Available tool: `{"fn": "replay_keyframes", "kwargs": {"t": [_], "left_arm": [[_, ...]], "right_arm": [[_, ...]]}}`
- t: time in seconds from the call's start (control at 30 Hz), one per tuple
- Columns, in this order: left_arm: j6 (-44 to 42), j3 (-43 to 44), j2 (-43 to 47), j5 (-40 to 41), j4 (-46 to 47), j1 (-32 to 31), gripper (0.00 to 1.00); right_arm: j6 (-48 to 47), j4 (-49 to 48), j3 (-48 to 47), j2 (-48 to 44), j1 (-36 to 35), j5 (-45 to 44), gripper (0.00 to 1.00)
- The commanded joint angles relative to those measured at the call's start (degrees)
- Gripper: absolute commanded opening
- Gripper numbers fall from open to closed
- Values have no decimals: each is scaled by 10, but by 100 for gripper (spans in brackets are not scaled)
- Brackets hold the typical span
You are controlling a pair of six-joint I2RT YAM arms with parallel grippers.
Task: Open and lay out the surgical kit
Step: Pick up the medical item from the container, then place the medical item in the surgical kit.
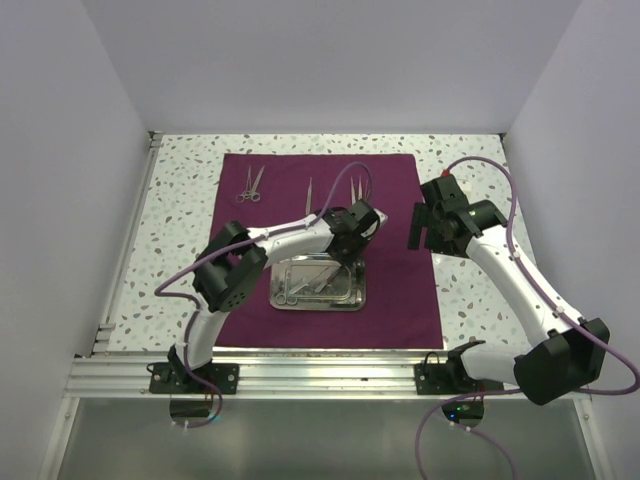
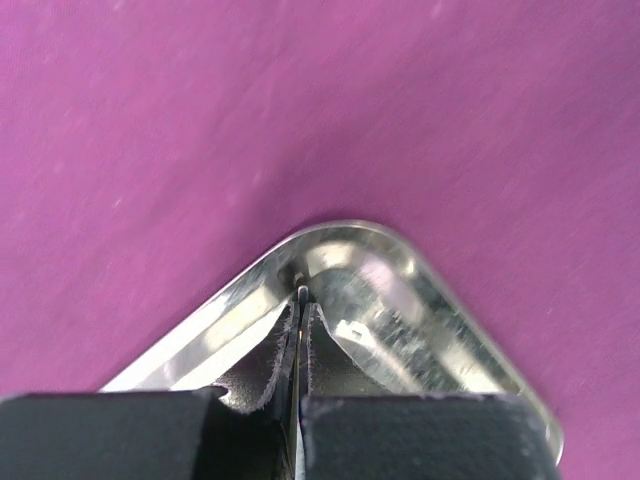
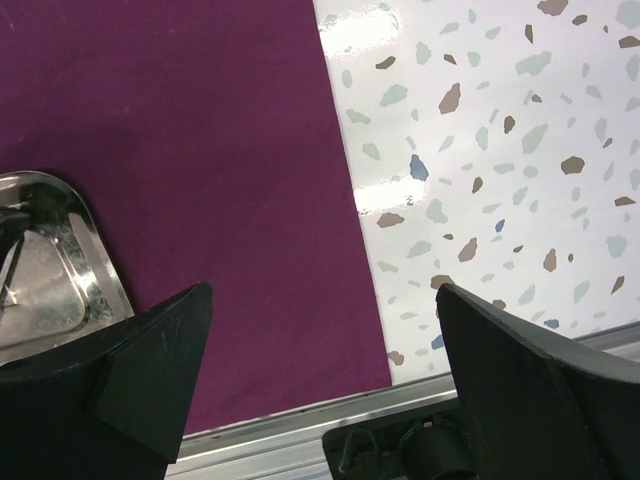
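Pulling a thin instrument [image 2: 302,296] from the far right corner of the steel tray [image 1: 318,307]

The tray sits on the maroon cloth [image 1: 400,290], with more pieces lying inside it. My left gripper [image 2: 302,300] is over that corner, pinched almost closed on a silver sliver; I cannot tell which tool it is. Note to self: lift straight up, clear the rim before travelling, and set it beyond the tray, parallel to the scissors [image 1: 250,186] and tweezers [image 1: 309,192]. My right gripper [image 3: 322,292] hangs wide and empty to the right of the tray, at the counter [image 3: 500,150] edge.
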State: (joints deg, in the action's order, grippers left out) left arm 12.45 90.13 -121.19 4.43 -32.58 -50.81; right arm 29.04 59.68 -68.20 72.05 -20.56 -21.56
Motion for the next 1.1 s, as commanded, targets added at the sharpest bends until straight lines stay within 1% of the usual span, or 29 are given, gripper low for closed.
{"fn": "replay_keyframes", "kwargs": {"t": [0.0,0.17,0.23,0.33,0.5,0.53,0.67,0.7,0.73,0.83,1.0,1.07], "left_arm": [[-12,51,33,30,-86,0,0],[-15,139,34,45,-127,20,0],[-17,157,31,52,-131,32,0],[-18,197,11,84,-130,75,0],[-9,247,-40,146,-80,139,0],[-6,269,-50,148,-72,159,0],[14,323,-101,129,-8,202,0],[24,341,-131,123,-7,208,0],[28,384,-149,115,-8,219,0],[44,431,-199,107,-7,228,0],[79,414,-210,95,42,236,0],[81,414,-210,95,50,236,20]], "right_arm": [[1,-8,-6,-3,1,-7,98],[5,-10,-1,-7,1,-4,98],[6,-10,-1,-8,1,-7,98],[8,-5,-2,-11,0,-12,98],[13,6,5,-19,0,-15,98],[15,8,7,-19,1,-13,98],[29,17,15,-17,1,0,98],[31,21,14,-17,1,1,98],[35,23,11,-13,0,2,98],[36,31,-2,-4,0,-1,98],[30,41,-27,15,1,-9,98],[29,42,-33,20,1,-8,99]]}}
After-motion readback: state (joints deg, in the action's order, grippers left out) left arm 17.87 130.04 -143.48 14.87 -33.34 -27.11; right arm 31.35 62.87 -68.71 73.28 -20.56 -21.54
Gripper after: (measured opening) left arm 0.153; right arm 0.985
